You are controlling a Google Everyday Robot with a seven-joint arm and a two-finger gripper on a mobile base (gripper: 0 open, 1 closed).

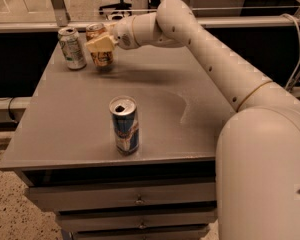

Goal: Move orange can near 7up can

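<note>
The orange can (100,54) is upright at the back left of the grey table (190,104), orange-brown with a silver top. My gripper (101,43) is shut on the orange can, its pale fingers wrapped around the can's upper half. The can's base is at or just above the table surface. The 7up can (72,47), white-silver with green markings, stands upright just to the left of the orange can, a small gap between them.
A taller blue-and-silver can (124,125) stands upright near the table's front edge. My arm reaches in from the right over the table's back. Drawers sit below the tabletop. A rail runs behind the table.
</note>
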